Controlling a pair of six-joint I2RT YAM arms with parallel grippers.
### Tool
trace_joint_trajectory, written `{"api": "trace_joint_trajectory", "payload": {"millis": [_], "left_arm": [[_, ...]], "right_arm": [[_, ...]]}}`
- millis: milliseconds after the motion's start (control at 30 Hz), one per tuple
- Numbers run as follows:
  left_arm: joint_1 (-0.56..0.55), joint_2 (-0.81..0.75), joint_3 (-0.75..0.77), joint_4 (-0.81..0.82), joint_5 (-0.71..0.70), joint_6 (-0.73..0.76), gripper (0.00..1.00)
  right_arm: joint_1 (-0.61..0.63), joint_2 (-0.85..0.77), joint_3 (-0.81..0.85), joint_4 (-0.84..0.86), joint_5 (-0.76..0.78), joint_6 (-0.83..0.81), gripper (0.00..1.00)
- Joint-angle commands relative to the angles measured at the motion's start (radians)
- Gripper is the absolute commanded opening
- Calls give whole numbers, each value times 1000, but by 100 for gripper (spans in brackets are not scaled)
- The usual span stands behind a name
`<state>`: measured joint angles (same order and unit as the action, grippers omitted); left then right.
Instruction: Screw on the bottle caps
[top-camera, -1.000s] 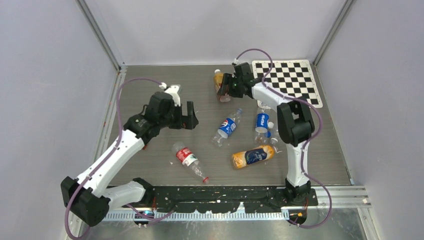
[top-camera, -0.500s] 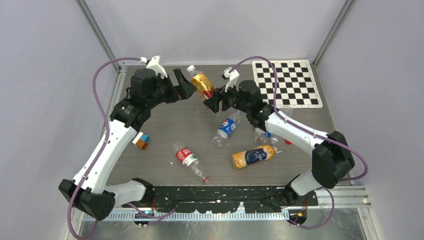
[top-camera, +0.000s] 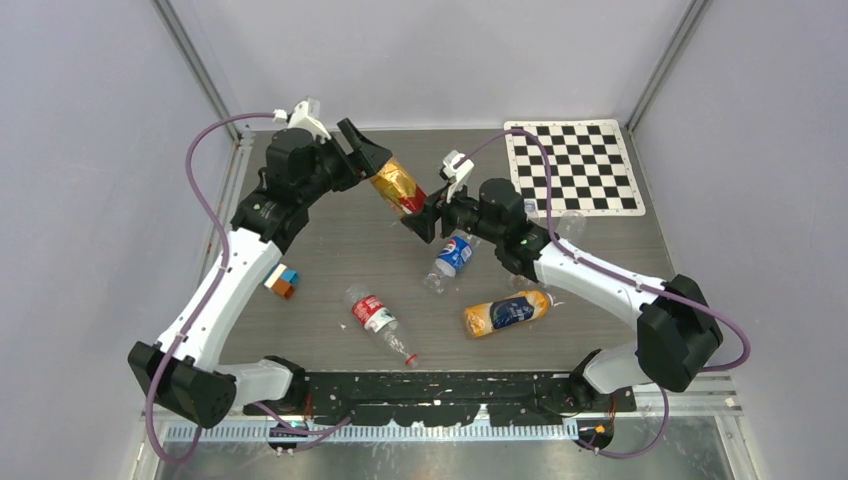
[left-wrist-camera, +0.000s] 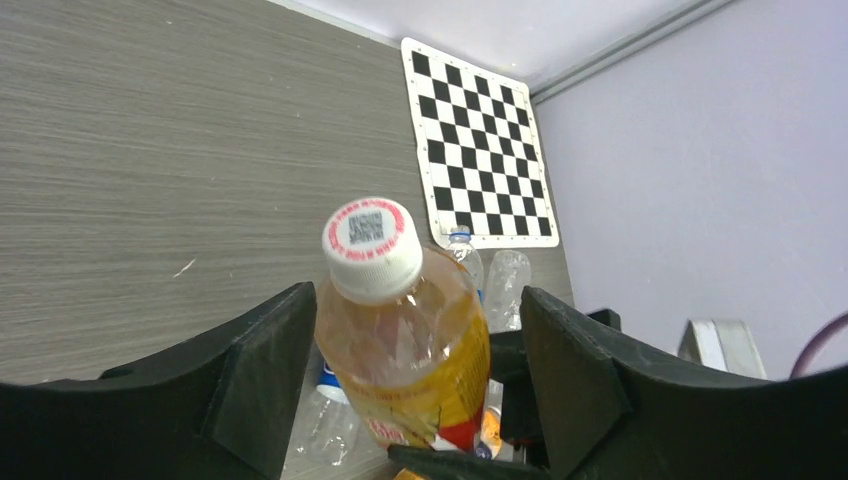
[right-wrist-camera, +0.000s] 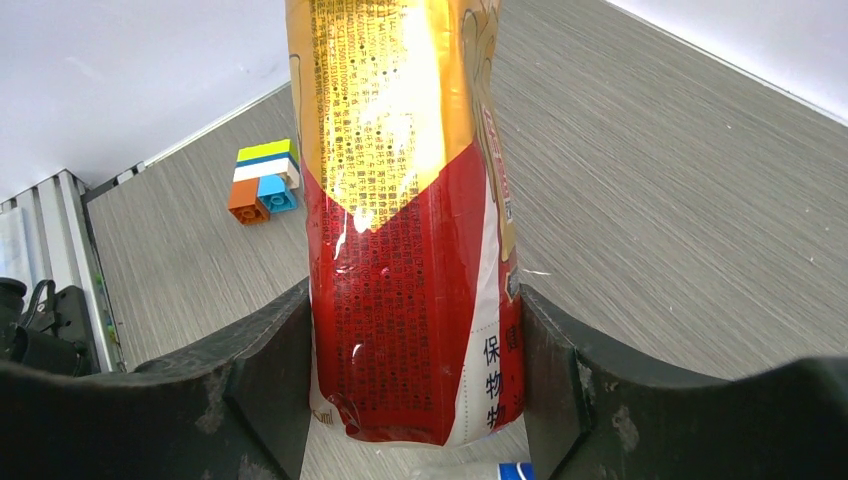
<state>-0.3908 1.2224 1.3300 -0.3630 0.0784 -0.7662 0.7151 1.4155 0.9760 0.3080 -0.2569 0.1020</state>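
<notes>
The left gripper (left-wrist-camera: 415, 310) has moved in around the white cap (left-wrist-camera: 372, 248), its jaws narrowing but not yet touching the cap, which sits on the neck between them. Just beyond, the right gripper (right-wrist-camera: 412, 330) clamps the base of the orange bottle (right-wrist-camera: 410, 200). Twisting looks next. Both arms reach forward and meet mid-air above the table (top-camera: 330, 250)

2 arms raised, meeting mid-air; right gripper (top-camera: 419, 216) clamps bottle (top-camera: 397, 185); left gripper (top-camera: 367, 155) jaws apart around its top
</notes>
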Motion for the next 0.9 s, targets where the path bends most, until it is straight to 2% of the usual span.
{"api": "trace_joint_trajectory", "payload": {"millis": [0,400,500,633,700,767,867], "left_arm": [[6,27,-9,99,-23,-47,73],[10,20,-49,141,-70,-35,43],[13,18,-65,171,-70,-20,28],[13,-2,-102,255,-69,34,0],[13,-13,-123,307,-70,86,0],[13,-22,-137,344,-70,139,0],[13,-27,-154,395,-110,238,0]], "right_arm": [[17,-49,7,71,-8,-30,29],[32,-47,2,61,-25,-45,29],[36,-45,1,54,-31,-52,29],[37,-42,-4,52,-27,-52,32],[37,-44,-10,52,-16,-50,34],[37,-47,-12,43,7,-50,40],[35,-54,-9,9,94,-40,66]]}}
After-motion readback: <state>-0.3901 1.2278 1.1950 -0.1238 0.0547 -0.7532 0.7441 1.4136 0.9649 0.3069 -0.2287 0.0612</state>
